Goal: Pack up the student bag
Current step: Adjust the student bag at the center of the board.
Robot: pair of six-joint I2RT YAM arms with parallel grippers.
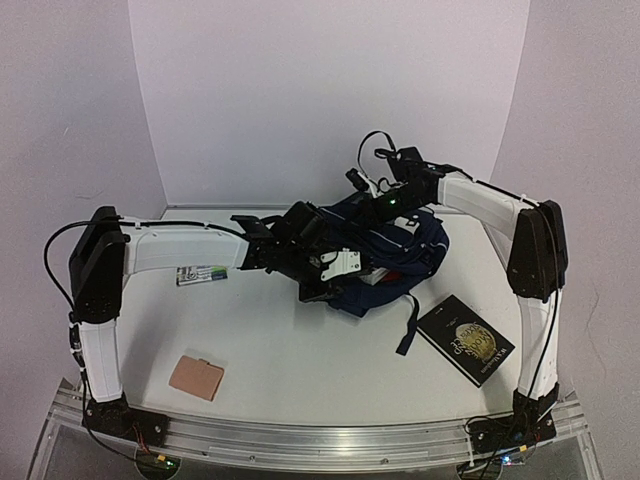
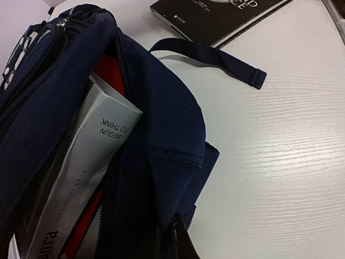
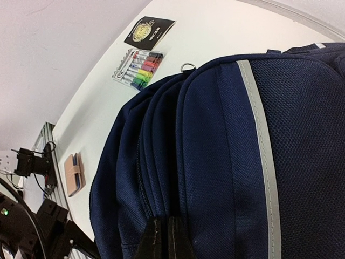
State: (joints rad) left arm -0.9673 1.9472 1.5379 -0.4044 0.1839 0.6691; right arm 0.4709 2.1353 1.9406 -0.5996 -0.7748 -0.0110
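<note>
Pinching student bag [image 1: 425, 245]: left gripper [image 2: 168, 242] clenched on opening edge, right gripper [image 3: 161, 238] clenched on outer fabric. Bare table [image 1: 300, 350] nearside; black book [image 1: 465, 340] beside strap.

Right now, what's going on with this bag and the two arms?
Both arms are holding the student bag at mid-table. The left claw is pinched shut on fabric beside the open compartment, where a grey book already sits inside. The right claw is pinched shut on a fold of the bag's outside. A black book, a marker pack and a small tan item lie on the table, unpacked.
</note>
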